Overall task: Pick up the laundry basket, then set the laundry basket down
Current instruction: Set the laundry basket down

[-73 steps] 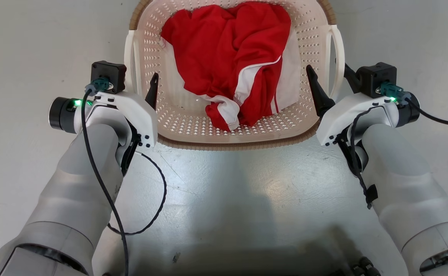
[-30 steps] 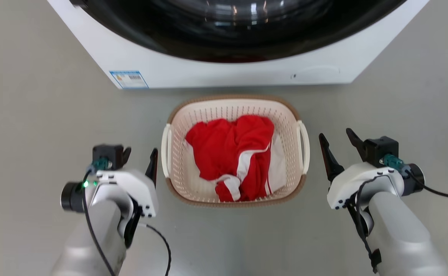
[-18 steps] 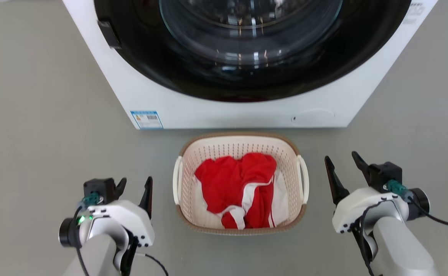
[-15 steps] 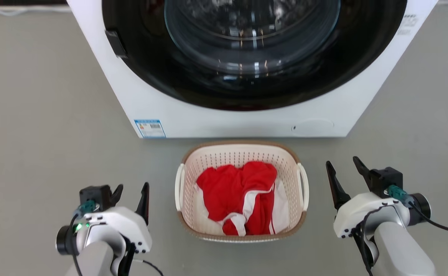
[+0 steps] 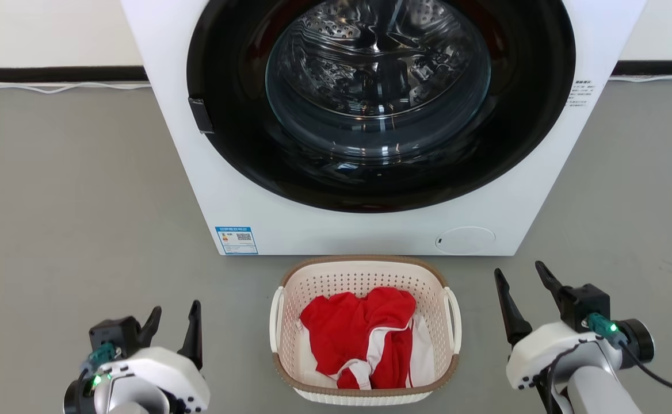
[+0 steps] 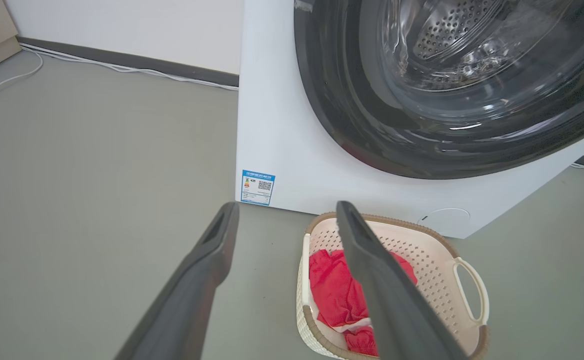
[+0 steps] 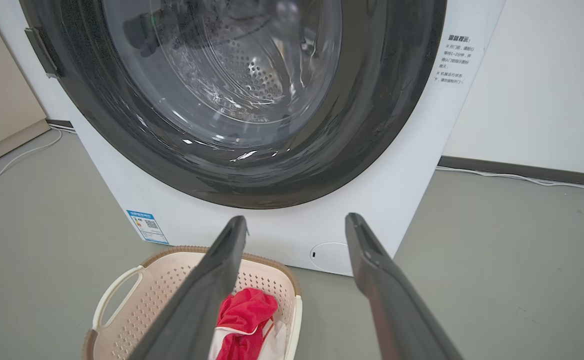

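The left gripper (image 5: pixel 174 313) hangs wide open and empty, apart from the laundry basket (image 5: pixel 365 279), which stands on the floor (image 5: pixel 54 201) just before the washer (image 5: pixel 336 233). The right gripper (image 5: pixel 518 276) is equally wide and empty. Any lift should take both handles (image 5: pixel 455 319) together and rise level.

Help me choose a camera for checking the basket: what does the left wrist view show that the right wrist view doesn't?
Left wrist view: the open left gripper and the basket's right handle.
Right wrist view: the open right gripper, the basket's left handle and the washer's printed notice.
Shared: basket, red garment, washer, door glass, blue label, floor.
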Controlling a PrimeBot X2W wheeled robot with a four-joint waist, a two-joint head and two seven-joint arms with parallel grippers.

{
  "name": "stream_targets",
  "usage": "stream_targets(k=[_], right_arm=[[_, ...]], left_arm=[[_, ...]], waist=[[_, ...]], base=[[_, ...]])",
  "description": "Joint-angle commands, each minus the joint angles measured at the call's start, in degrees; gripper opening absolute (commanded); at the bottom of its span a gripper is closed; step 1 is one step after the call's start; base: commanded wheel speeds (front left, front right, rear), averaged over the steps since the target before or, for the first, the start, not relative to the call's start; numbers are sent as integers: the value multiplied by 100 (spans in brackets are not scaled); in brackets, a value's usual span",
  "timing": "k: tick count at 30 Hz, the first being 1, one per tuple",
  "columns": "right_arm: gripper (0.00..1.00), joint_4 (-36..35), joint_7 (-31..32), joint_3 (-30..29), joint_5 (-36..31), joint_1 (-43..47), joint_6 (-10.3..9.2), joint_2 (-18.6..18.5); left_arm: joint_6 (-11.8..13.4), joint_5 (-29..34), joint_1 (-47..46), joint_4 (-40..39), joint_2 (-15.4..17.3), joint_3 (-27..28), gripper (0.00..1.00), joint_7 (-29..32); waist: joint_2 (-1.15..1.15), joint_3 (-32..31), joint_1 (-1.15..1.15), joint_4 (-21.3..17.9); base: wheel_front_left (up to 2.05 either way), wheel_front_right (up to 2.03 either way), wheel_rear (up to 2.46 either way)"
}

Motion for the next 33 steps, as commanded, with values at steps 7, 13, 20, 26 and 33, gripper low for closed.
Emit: stream_targets(k=[7,13,20,26,33], right_arm=[[100,-704,-61,-9,22,484,35,22],[100,-1054,-61,-93,91,965,35,22],[100,-1422,-61,-169,120,1323,35,22],[100,-1570,-61,-186,108,1426,35,22],[100,-1645,-61,-118,175,1468,35,22]], left_arm=[[-110,272,405,-571,16,515,100,-35],[-118,427,755,-821,-88,719,100,-35],[-135,526,1062,-1049,-175,972,100,-35],[-158,615,1177,-1135,-209,1131,100,-35],[-181,713,1171,-1160,-250,1248,100,-35]], waist=[[0,-143,0,32],[0,-334,0,63],[0,-499,0,22],[0,-569,0,-24],[0,-576,0,-60]], base=[[0,0,0],[0,0,0],[0,0,0],[0,0,0],[0,0,0]])
